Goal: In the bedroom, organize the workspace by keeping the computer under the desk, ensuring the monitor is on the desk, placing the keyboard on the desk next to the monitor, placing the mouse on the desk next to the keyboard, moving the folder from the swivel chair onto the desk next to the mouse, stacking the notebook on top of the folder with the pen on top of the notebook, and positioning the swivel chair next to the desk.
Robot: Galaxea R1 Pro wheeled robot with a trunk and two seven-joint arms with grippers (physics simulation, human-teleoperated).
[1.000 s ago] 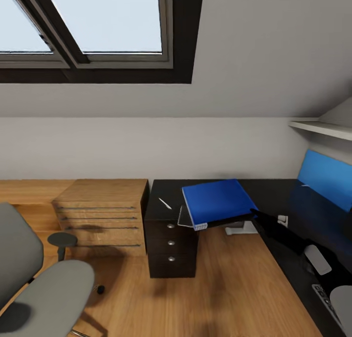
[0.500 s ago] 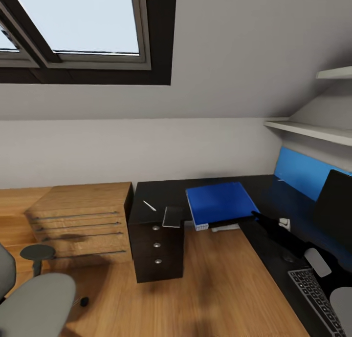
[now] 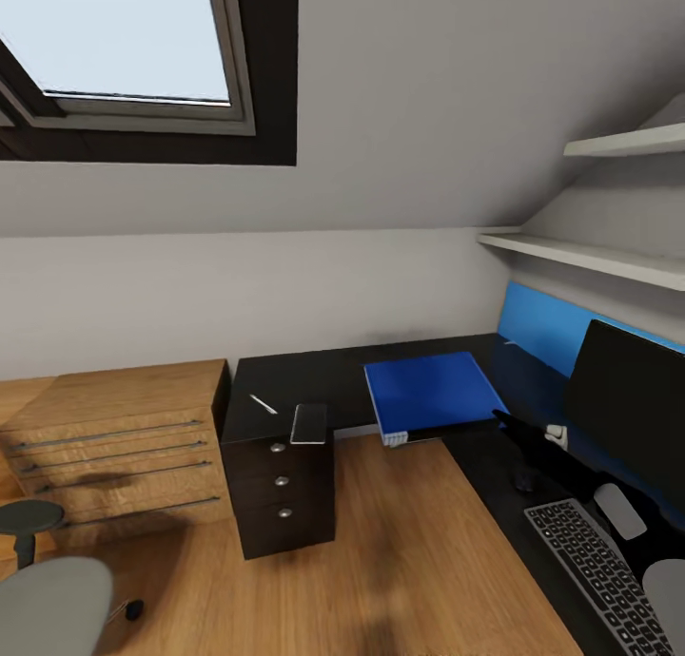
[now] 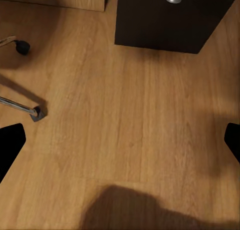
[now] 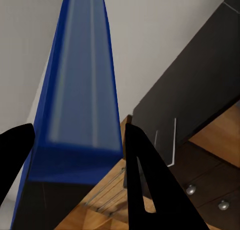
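Panning right since a second ago, the head camera has brought the monitor (image 3: 636, 404) and keyboard (image 3: 599, 580) into sight and pushed the swivel chair (image 3: 48, 604) to the lower left corner; the folder itself keeps the same place against the arm. Right gripper (image 5: 75, 155) is clamped on the folder (image 3: 433, 395) at its spine end — in the wrist view the blue slab runs straight out between the two dark fingers, held edge-on so the flat cover stays level. From the head, the folder hangs over the inner corner of the desk (image 3: 333, 376), apparently just above the black surface rather than resting on it, though contact is hard to judge. Holding it flat and low suits sliding it down beside the mouse (image 3: 620, 510), which lies by the keyboard in front of the monitor. At the left end of the far wing lie the pen (image 3: 264, 404) and a small grey notebook (image 3: 308, 423), waiting to be stacked. Left gripper (image 4: 120, 140) hangs spread and empty over the wooden floor, near the chair's chrome legs.
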